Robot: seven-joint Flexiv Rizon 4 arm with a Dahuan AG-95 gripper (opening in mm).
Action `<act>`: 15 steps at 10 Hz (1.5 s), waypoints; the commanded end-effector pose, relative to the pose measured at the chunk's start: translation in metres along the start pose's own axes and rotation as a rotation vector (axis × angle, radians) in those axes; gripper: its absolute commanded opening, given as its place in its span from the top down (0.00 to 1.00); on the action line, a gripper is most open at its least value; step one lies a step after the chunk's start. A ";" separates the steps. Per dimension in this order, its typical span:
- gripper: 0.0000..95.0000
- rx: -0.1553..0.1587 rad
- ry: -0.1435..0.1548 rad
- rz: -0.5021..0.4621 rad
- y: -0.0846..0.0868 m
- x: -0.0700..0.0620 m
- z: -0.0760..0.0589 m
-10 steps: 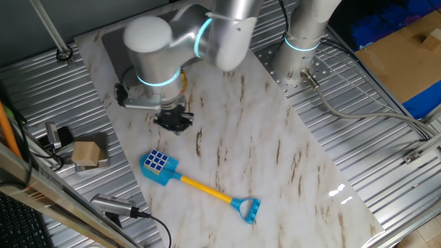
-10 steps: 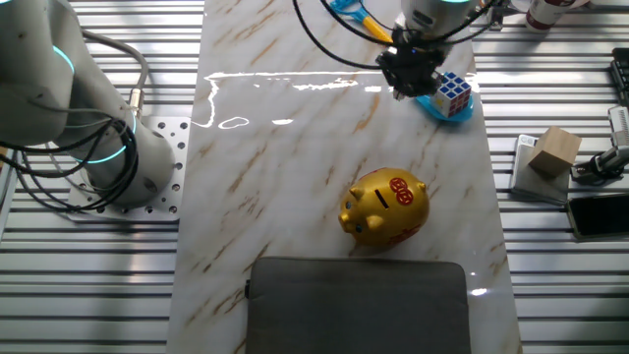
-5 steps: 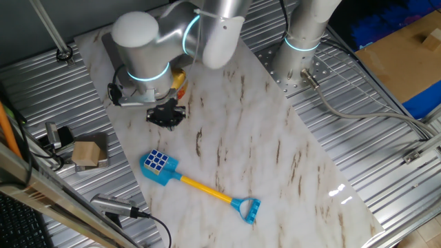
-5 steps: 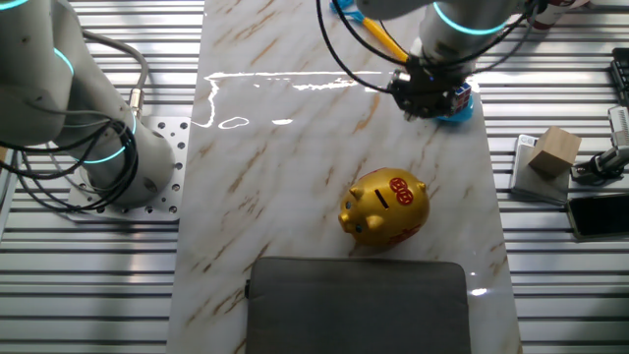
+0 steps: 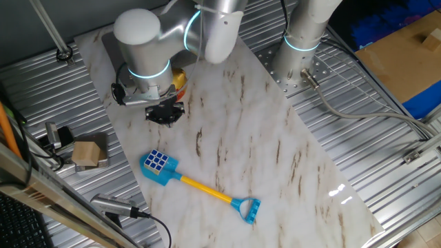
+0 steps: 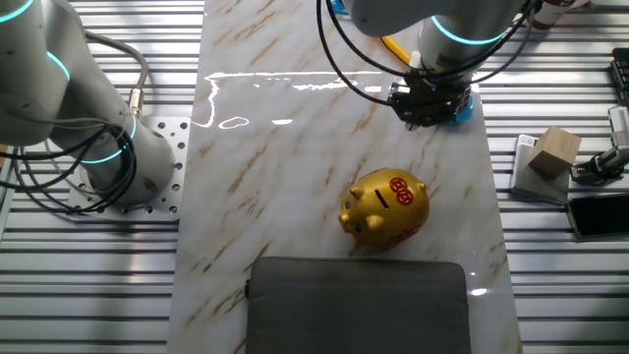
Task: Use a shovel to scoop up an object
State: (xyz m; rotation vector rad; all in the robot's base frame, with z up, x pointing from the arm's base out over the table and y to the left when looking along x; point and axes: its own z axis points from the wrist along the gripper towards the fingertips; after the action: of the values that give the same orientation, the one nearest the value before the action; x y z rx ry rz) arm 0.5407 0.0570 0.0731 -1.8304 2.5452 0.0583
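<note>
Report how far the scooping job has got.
Done: the puzzle cube already sits on the shovel blade, and the shovel lies flat on the marble table. In hand: nothing; the gripper hangs apart from the shovel, beside the golden pig bank. Left: no visible step remains.

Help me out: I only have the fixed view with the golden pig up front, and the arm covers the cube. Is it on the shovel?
Observer: Yes. From the other side, the cube sits on the blue blade of the shovel, which lies flat on the table.
Operator: Is the gripper on the handle?
Observer: No. The gripper hangs apart from the shovel, beyond the blade end. The loop at the far end of the handle lies free.
</note>
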 end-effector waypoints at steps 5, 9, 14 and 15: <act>1.00 -0.006 -0.007 0.226 -0.001 0.002 0.000; 1.00 -0.010 0.002 0.155 -0.050 0.025 0.003; 1.00 0.031 0.074 0.105 -0.070 0.031 0.012; 1.00 0.031 0.073 0.149 -0.070 0.031 0.012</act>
State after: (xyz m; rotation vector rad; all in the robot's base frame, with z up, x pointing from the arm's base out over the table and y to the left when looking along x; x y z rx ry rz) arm 0.5946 0.0067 0.0599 -1.7647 2.6309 -0.0320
